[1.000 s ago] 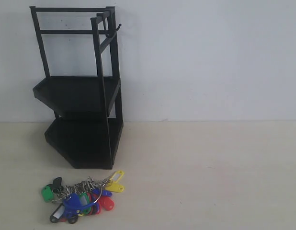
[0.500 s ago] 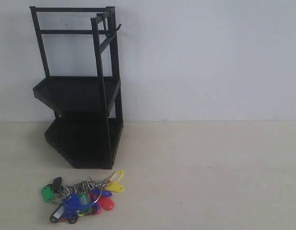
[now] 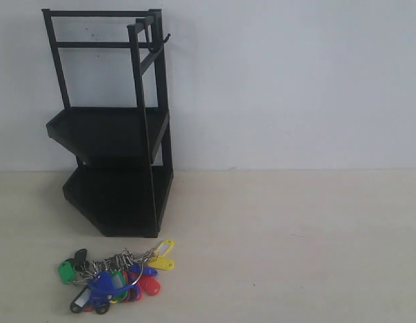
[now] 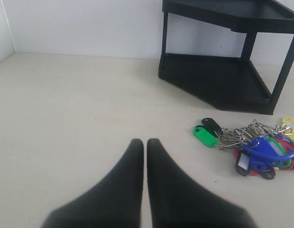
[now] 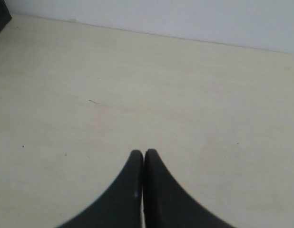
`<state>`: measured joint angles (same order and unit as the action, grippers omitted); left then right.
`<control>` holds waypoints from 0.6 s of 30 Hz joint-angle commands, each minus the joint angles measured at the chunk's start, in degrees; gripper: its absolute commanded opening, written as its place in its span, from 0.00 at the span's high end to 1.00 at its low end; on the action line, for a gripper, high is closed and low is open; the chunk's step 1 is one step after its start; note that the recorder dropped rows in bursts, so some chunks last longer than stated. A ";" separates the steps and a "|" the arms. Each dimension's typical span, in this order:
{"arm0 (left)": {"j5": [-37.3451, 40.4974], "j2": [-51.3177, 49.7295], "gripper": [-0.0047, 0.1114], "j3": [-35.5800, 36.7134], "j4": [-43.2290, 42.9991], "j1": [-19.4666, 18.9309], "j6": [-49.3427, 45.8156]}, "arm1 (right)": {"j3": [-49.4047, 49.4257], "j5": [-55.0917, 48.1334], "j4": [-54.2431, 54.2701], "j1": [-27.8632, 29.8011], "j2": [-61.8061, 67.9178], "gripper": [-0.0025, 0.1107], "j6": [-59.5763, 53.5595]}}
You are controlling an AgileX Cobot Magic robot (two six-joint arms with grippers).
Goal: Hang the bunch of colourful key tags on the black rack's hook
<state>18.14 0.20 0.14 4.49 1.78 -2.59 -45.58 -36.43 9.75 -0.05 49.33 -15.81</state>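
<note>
The colourful bunch of plastic key tags on metal rings lies flat on the pale tabletop, just in front of the tall black metal rack, with nothing gripping it. The tiny upturned black hook at the rack's top corner post is bare. Your left gripper hangs near the bunch, fingers pressed together and empty. Your right gripper is likewise clenched on nothing, over bare table.

Judgement: the task stands at its opening, pickup not yet begun. Your next move calls for parting the right fingers and descending on the blue loop.
</note>
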 commanded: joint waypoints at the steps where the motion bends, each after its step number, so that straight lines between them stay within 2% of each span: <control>1: -0.52 -0.20 0.92 -0.14 0.40 -0.19 -0.02 | -0.60 2.32 0.26 -0.15 1.14 0.98 0.05; 5: -0.52 -0.20 0.92 -0.14 0.40 -0.19 -0.02 | -0.60 5.89 0.41 -0.15 1.14 0.98 1.29; 12: -0.52 -0.20 0.92 -0.14 0.40 -0.19 -0.02 | 0.98 19.97 3.78 -0.15 2.91 0.98 15.81; 15: -0.52 -0.20 0.92 -0.14 0.40 -0.19 -0.02 | 0.92 23.18 10.94 -1.36 7.41 0.98 14.05; 18: -0.52 -0.20 0.92 -0.14 0.40 -0.19 -0.02 | -0.79 25.75 12.08 -8.18 14.81 0.98 0.89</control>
<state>18.14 0.20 0.14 4.49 1.78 -2.59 -45.07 -13.45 19.83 -3.26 58.62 -5.29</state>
